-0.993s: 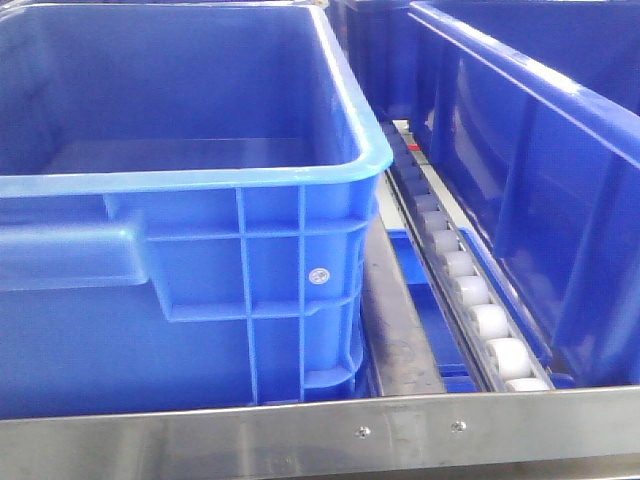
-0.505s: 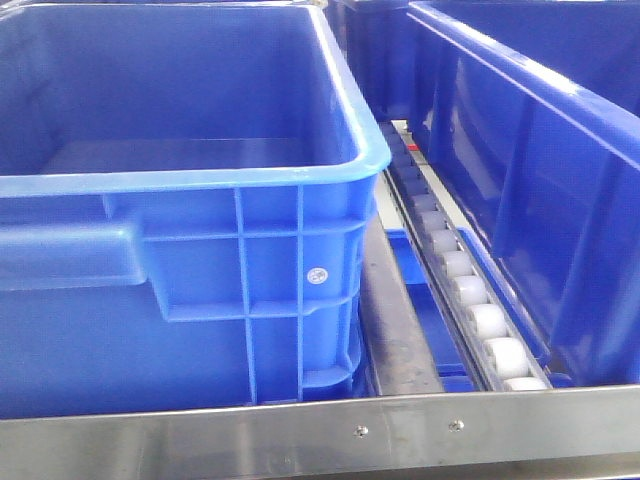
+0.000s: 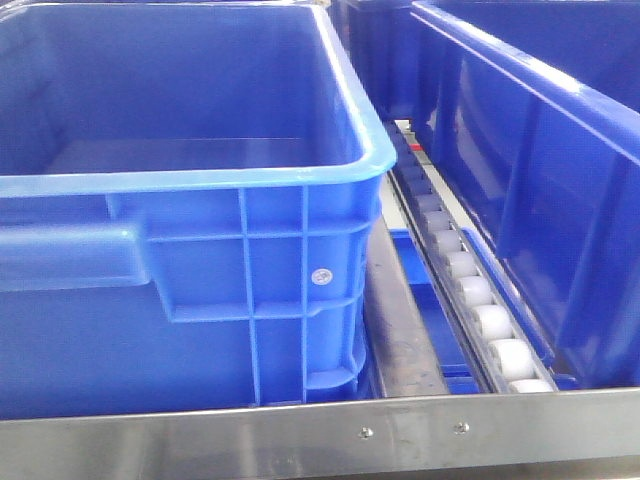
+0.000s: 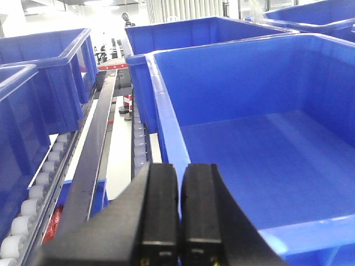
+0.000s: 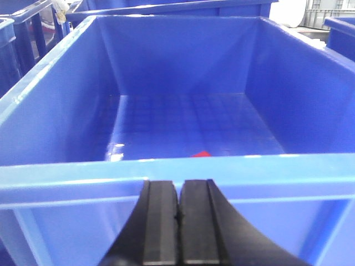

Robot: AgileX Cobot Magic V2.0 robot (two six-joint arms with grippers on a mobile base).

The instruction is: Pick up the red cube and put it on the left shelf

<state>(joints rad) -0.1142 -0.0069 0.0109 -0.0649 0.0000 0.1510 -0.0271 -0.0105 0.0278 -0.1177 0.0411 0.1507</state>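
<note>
Blue crates fill the left shelf (image 3: 420, 432), and against a second ago the front view has slid slightly: the near crate (image 3: 190, 260) and the white rollers (image 3: 470, 290) sit a touch further right. Only the right wrist view shows the red cube (image 5: 201, 154), a small red patch on the floor of another blue crate (image 5: 50, 105), beyond its near rim. The right end effector (image 5: 178, 221) is clenched, nothing between its fingers. The left end effector (image 4: 178, 213) is likewise clenched and empty, at a crate's rim.

Blue crates (image 3: 200, 250) side by side; equipment (image 4: 128, 20) standing far behind.
</note>
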